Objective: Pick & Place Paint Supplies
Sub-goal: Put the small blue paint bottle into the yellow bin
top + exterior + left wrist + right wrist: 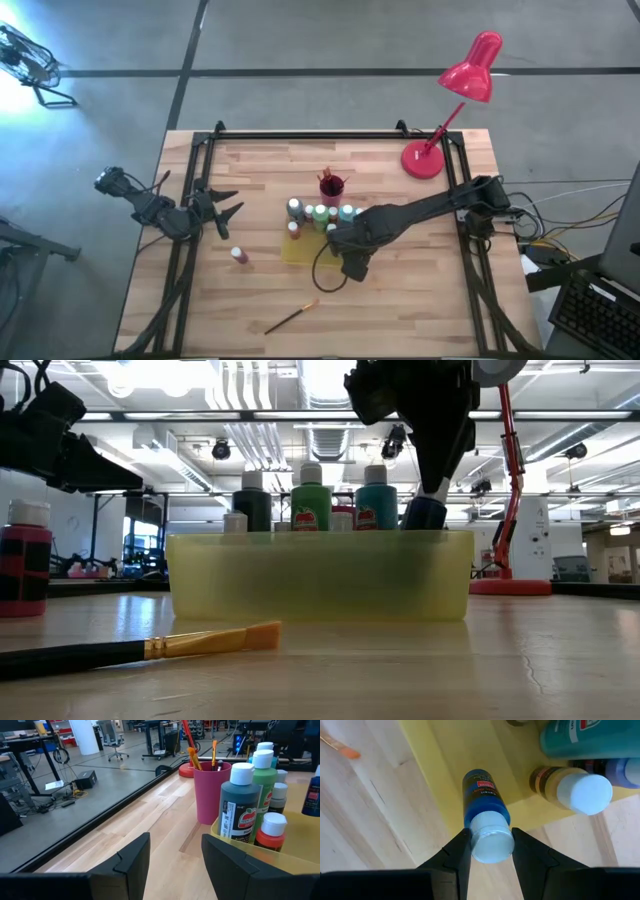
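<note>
The right gripper (491, 851) has its fingers clamped on the white cap of a dark blue paint bottle (485, 797), one finger on each side of the cap, the bottle hanging below them inside the right end of the flat yellow tray (440, 755). In the low view the same bottle (424, 513) sits at the tray's right end with its lower part behind the translucent tray wall (320, 575); whether its base touches the tray floor cannot be told. From above, the right arm reaches in from the right side of the tabletop (400, 310) and ends over the tray's near right corner.

Other bottles stand upright in the tray: a dark green one (241, 802), a green one (311, 500), a teal one (376, 498), and a short orange-red one (270, 831), all white-capped. Just behind the tray stands a magenta cup (212, 790) holding brushes with orange tips.

The left gripper (222, 208) hovers near the left side of the tabletop, left of the tray, its fingers apart and holding nothing.

A pink bottle (239, 255) stands alone on the tabletop between the left gripper and the tray. One dark-handled brush (291, 317) lies flat on the wood nearer the front edge, apart from everything. A red desk lamp (455, 110) stands at the far right corner.
</note>
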{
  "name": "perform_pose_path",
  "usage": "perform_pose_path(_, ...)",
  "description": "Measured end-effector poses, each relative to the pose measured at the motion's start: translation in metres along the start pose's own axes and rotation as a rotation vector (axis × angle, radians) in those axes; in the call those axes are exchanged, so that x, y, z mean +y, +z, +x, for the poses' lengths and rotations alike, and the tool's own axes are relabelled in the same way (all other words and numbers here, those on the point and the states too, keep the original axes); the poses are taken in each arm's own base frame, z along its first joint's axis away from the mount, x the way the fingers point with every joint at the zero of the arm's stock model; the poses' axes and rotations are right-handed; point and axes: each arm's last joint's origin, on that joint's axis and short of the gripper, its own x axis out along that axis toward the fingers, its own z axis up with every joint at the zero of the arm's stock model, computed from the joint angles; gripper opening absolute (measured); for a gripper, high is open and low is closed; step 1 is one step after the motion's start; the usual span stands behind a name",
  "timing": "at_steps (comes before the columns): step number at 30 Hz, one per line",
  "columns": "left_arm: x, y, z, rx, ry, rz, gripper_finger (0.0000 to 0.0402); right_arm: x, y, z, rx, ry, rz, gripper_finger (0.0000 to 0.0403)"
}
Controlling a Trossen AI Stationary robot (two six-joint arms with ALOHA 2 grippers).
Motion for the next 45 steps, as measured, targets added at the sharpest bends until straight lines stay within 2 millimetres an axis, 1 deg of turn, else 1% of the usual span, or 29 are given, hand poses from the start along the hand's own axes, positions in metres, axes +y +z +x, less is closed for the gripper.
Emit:
perform_pose_path(25,0.0,0.0,0.0,0.0,-0.001,-0.001,0.0184,0.003,-0.006,0.004,0.016,-0.014,-0.018,0.0112)
perform_pose_path(28,0.0,0.0,0.0,0.0,-0.001,-0.001,0.0184,0.003,-0.005,0.007,0.025,-0.025,-0.02,0.0112)
perform_pose_path(31,0.0,0.0,0.0,0.0,-0.001,-0.001,0.0184,0.005,-0.004,0.017,0.054,-0.037,-0.03,0.0112)
perform_pose_path(35,0.0,0.0,0.0,0.0,-0.001,0.0,0.0184,0.006,-0.003,0.023,0.082,-0.037,-0.046,0.0112)
perform_pose_path(45,0.0,0.0,0.0,0.0,0.0,0.0,0.0184,0.005,-0.005,0.017,0.083,-0.011,-0.027,0.0115)
